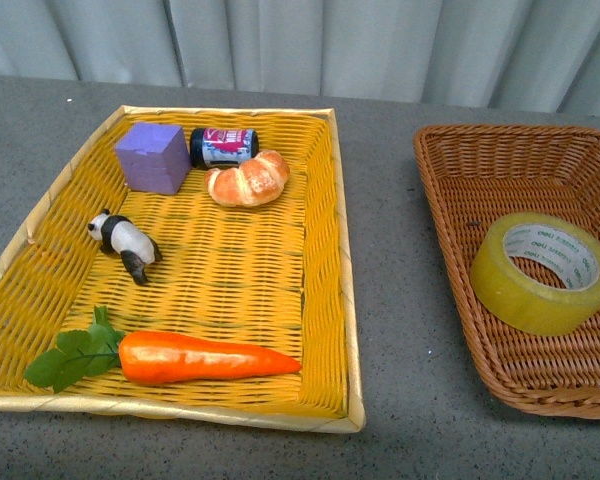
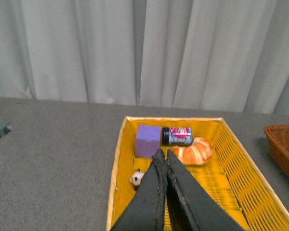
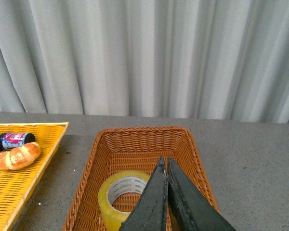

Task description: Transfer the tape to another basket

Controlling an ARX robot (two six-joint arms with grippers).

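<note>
Down in the brown wicker basket [image 1: 540, 180] sits the tape roll [image 1: 543, 272], lying flat with its core hole facing up, leaning against the near-left slope. Right tool [image 3: 164, 166] is held back in front of the basket, jaws pressed together, holding nothing. Left tool [image 2: 163, 159] is also pinched closed and empty, held back in front of the yellow tray [image 1: 325, 280] with its purple cube [image 1: 153, 156], croissant [image 1: 248, 178], panda [image 1: 126, 243] and carrot [image 1: 205, 358]. My call: the right arm is far nearer; it must spread and reach forward to the tape, then lower.
</note>
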